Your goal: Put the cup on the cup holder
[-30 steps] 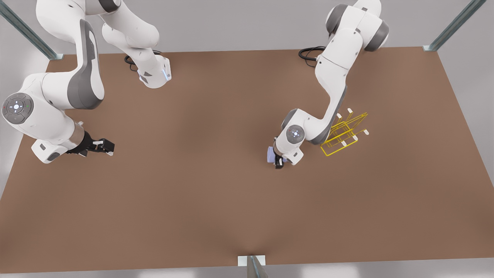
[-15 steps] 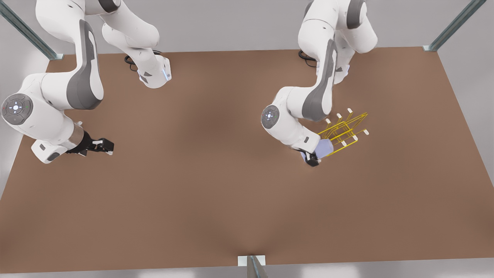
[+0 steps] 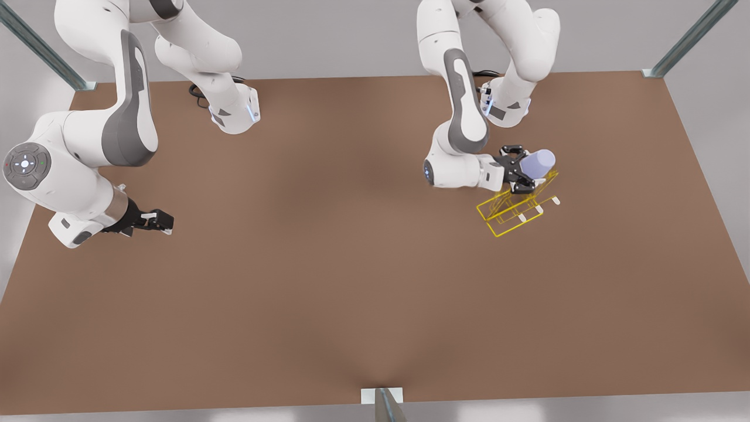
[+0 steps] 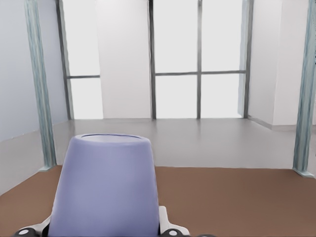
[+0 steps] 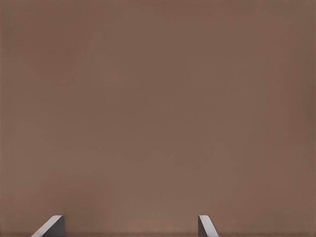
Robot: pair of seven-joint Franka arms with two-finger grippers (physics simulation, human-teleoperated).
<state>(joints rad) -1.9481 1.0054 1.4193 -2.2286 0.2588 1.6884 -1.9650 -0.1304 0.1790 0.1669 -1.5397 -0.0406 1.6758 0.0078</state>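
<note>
The left gripper's (image 3: 523, 172) jaws are clamped on the cup (image 3: 537, 163), which is upside down in the grasp, raised above the far part of the cup holder (image 3: 515, 205). In the left wrist view the cup (image 4: 104, 190) sits just ahead of the camera, gripped at its wider end with the narrower base pointing up. The cup holder stands on the brown worktop (image 3: 328, 281) at the front view's right. The right gripper (image 3: 153, 222) waits low over the worktop at the front view's left, well apart from both; its jaws stand apart, their fingertips (image 5: 50, 226) above bare worktop.
</note>
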